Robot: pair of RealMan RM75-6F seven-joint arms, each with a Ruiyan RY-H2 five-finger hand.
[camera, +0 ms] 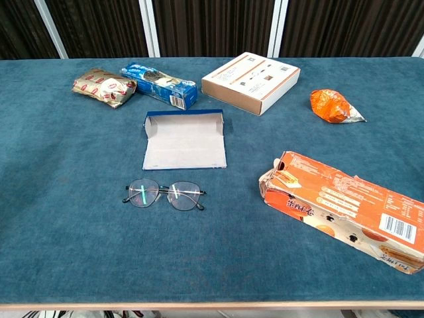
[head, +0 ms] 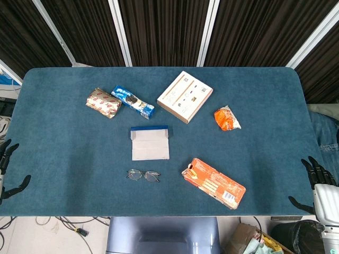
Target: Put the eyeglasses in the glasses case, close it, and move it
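- The glasses case (camera: 184, 140) is lying open on the table (camera: 59, 218), lid flap up.
- The eyeglasses (camera: 163, 195) are sitting just in front of the case, apart from it.
- The left hand (head: 6, 168) is waiting far left of the case, fingers spread, holding nothing.
- The right hand (head: 316, 182) is waiting far right of the case, likewise spread and empty.

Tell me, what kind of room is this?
Probably a robot test lab, not a home. A blue felt table stands before dark curtain panels, cables trail on the floor, and robot hands, left hand and right hand, wait at its edges.
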